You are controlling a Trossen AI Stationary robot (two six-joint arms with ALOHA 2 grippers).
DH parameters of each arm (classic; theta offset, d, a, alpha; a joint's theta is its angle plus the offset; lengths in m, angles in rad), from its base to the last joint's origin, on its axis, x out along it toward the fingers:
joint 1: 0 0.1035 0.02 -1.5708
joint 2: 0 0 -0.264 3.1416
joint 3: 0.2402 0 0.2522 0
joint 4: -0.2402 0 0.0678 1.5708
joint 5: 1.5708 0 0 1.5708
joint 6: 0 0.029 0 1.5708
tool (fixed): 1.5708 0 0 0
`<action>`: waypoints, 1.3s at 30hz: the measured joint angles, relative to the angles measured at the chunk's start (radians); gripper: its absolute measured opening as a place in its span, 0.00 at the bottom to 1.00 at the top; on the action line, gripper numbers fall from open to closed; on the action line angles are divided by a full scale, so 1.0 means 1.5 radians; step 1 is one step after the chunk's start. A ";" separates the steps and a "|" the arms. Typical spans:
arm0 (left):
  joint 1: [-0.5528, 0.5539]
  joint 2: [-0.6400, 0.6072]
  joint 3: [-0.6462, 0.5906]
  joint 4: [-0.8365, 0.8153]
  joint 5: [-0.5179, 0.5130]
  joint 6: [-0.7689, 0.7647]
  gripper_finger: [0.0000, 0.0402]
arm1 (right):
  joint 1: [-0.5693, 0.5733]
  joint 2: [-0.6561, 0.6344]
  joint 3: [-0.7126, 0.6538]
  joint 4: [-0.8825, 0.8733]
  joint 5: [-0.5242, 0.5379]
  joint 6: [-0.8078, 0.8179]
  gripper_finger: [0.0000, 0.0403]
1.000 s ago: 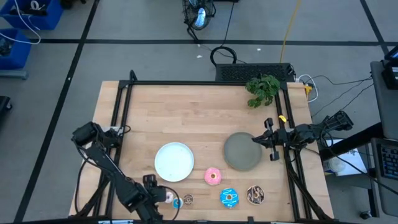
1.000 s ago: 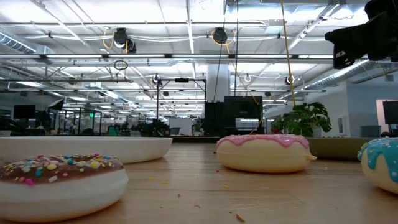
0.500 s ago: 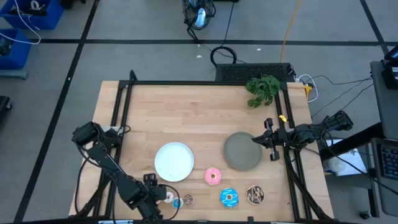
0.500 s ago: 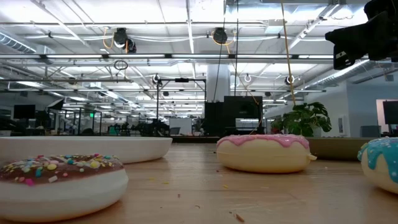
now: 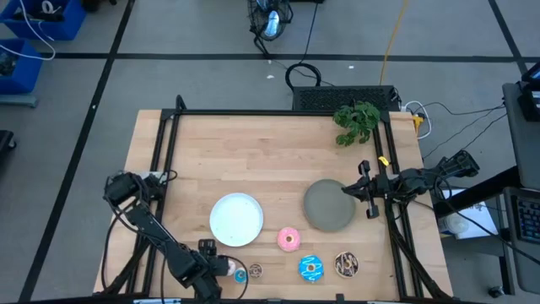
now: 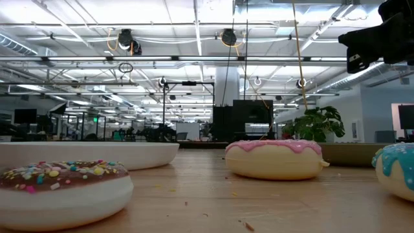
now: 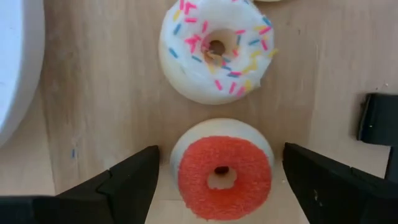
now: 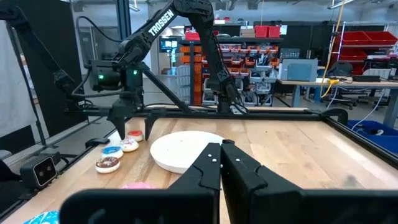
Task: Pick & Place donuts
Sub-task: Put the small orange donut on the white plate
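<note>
The wooden table (image 5: 253, 160) carries a white plate (image 5: 236, 219) and a grey plate (image 5: 327, 205); my left gripper (image 7: 217, 180) hangs low at the near edge, fingers spread wide either side of the red-orange donut (image 7: 224, 172) (not gripping it), just beside a white sprinkled donut (image 7: 216, 49); my right gripper (image 8: 221, 152) waits, fingers pressed together, by the grey plate.

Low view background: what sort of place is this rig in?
Likely an open lab or workshop: exposed ceiling trusses, shelves of red storage bins, and workbenches beyond the wooden table.
</note>
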 joint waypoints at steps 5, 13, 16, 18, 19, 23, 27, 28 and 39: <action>0.000 -0.002 -0.001 -0.003 0.000 -0.009 0.84 | 0.000 0.000 0.000 0.001 0.000 0.000 0.00; 0.000 -0.002 -0.001 -0.004 0.002 -0.010 0.84 | 0.000 0.000 0.000 0.001 0.000 0.000 0.00; 0.000 -0.002 -0.002 -0.005 0.002 -0.010 0.82 | 0.000 0.000 0.000 0.001 0.000 0.000 0.00; 0.001 -0.002 -0.002 -0.006 0.002 -0.010 0.78 | 0.000 0.000 0.000 0.001 0.000 -0.001 0.00; 0.001 -0.002 -0.002 -0.006 0.002 -0.011 0.75 | 0.000 0.000 0.000 0.001 0.000 -0.001 0.00; 0.001 -0.002 -0.002 -0.006 0.002 -0.015 0.63 | 0.000 0.000 0.000 0.001 0.000 -0.002 0.00; 0.001 -0.002 -0.002 -0.006 0.002 -0.027 0.58 | 0.000 0.000 0.000 0.001 0.000 -0.002 0.00; 0.001 -0.003 -0.002 -0.007 0.001 -0.034 0.58 | 0.000 0.000 0.000 0.001 0.000 -0.002 0.00; 0.016 -0.068 -0.005 -0.047 -0.004 -0.062 0.57 | 0.000 0.000 0.000 0.001 0.000 -0.003 0.00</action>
